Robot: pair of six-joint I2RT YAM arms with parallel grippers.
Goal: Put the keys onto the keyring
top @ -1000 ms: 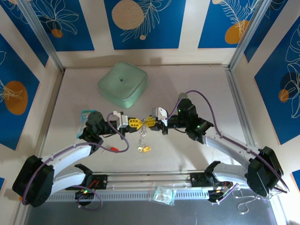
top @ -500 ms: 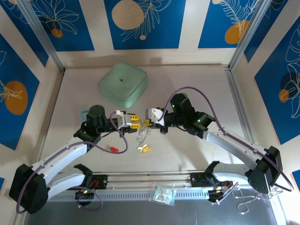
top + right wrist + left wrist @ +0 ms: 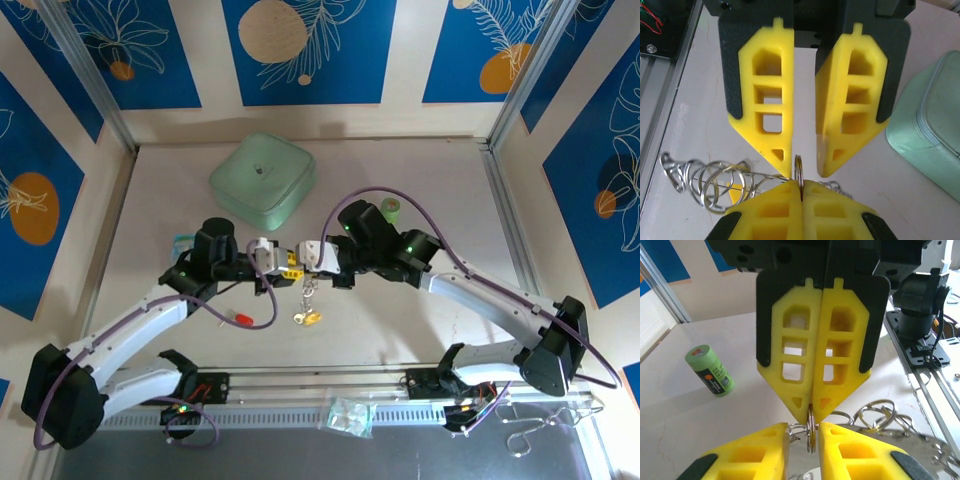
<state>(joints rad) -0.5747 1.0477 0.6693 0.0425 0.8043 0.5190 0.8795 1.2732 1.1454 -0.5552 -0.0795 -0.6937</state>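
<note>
Tightly, the right fingers (image 3: 835,365) pinch one ring of the keyring (image 3: 308,288), and the left fingers (image 3: 765,100) stand narrowly apart around that same ring. The rest of the keyring hangs toward the counter (image 3: 380,335), on the near side of the green lid (image 3: 262,178). Farther from the lid lie the yellow key (image 3: 307,317) and, leftward, the red key (image 3: 240,318).

Your left arm (image 3: 150,318), right arm (image 3: 480,295): white links, black joint housings, purple cables (image 3: 375,190), green lights. Your left pincer (image 3: 287,262), right pincer (image 3: 306,258): yellow lattice fingers (image 3: 783,100), pointed tips, black backing plates, screw holes.
</note>
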